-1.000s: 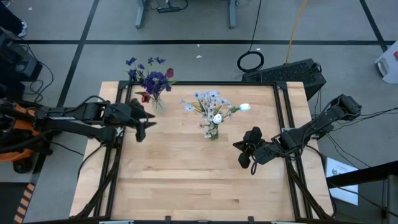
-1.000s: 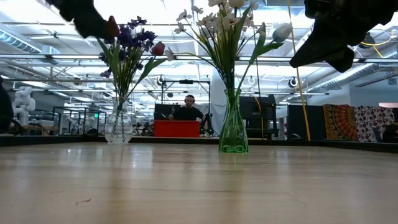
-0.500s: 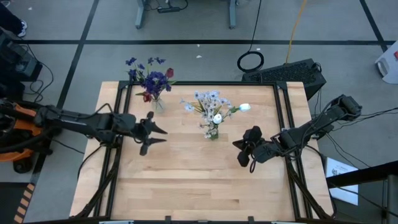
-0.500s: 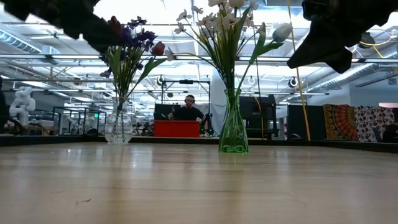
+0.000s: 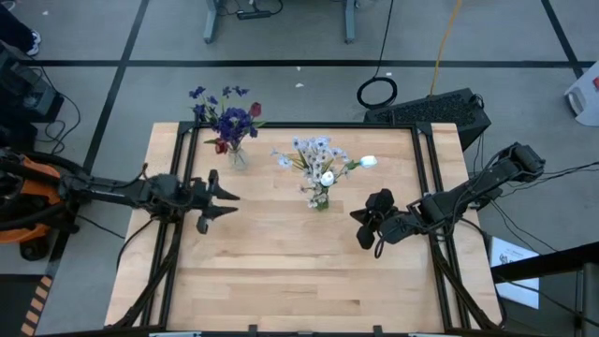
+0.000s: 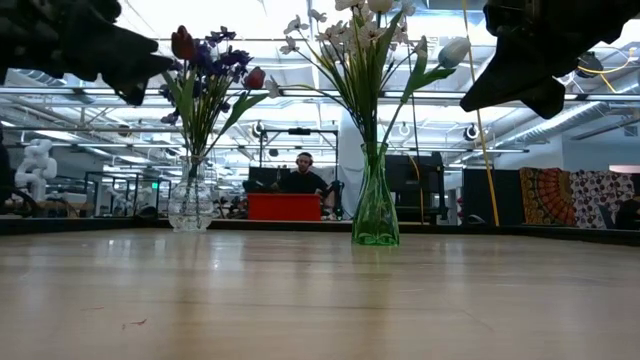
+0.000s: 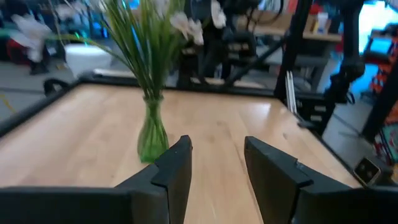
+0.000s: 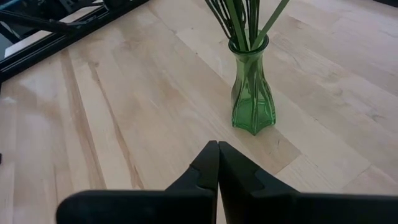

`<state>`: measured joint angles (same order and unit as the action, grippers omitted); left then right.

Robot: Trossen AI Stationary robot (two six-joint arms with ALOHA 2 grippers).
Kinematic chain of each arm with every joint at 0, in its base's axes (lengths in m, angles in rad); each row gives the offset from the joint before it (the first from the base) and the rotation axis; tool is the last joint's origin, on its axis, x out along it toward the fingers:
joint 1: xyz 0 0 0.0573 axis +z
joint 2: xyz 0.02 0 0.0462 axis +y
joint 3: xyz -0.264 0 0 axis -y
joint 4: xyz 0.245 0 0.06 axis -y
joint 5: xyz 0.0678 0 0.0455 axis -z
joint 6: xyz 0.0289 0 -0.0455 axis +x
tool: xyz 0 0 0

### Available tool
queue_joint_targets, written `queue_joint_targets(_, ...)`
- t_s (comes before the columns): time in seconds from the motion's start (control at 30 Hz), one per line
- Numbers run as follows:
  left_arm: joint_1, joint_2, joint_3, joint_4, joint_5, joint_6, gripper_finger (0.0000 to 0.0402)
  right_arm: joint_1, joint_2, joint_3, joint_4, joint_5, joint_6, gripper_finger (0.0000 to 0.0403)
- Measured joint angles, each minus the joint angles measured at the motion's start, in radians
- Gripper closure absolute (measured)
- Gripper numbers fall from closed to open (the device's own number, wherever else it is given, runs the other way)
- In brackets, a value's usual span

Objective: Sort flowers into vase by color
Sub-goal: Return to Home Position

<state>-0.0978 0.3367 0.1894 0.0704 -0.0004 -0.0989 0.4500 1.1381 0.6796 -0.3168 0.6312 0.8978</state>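
Note:
A clear glass vase (image 5: 236,155) at the far left of the table holds purple-blue flowers (image 5: 231,118) and dark red tulip buds (image 6: 254,78), their stems inside it. Near the table's middle, a green glass vase (image 5: 319,197) holds pale white flowers (image 5: 314,154) and a white tulip bud (image 5: 369,161). My left gripper (image 5: 227,204) hangs open and level, nearer than the clear vase, and faces the green vase (image 7: 152,134) with nothing between its fingers. My right gripper (image 5: 363,229) hovers shut, right of the green vase (image 8: 252,99), and holds nothing.
The wooden tabletop (image 5: 281,271) lies bare on the near side of both vases. Black frame rails (image 5: 168,234) run along the left and right edges. In the low view a person (image 6: 303,175) sits at a desk in the room beyond the table.
My left gripper has sunk beside the clear vase and tipped up from slanting downward to level. Its arm has shifted slightly toward the table's near edge. Its fingers stay open. Vases and flowers have not moved.

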Motion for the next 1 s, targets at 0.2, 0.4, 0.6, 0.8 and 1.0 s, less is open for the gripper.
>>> queue_joint_targets(0.2, 0.000, -0.165, -0.069, 0.020, -0.012, 0.010, 0.0249, 0.000, 0.000, 0.000, 0.000, 0.000, 0.000, 0.0403)
queue_joint_targets(0.4, 0.001, -0.315, -0.177, 0.122, -0.016, 0.037, 0.0249, 0.000, 0.000, 0.000, -0.001, 0.000, 0.000, 0.0403)
queue_joint_targets(0.6, 0.025, -0.337, -0.182, 0.087, -0.049, 0.068, 0.0249, 0.000, 0.000, 0.000, 0.000, 0.000, 0.004, 0.0403)
queue_joint_targets(0.8, 0.039, -0.336, -0.183, 0.027, -0.019, 0.087, 0.0249, 0.000, 0.000, 0.000, -0.001, -0.004, 0.004, 0.0403)
queue_joint_targets(1.0, 0.039, -0.336, -0.183, -0.045, -0.021, 0.086, 0.0249, 0.000, 0.000, 0.000, -0.002, -0.004, 0.000, 0.0403)
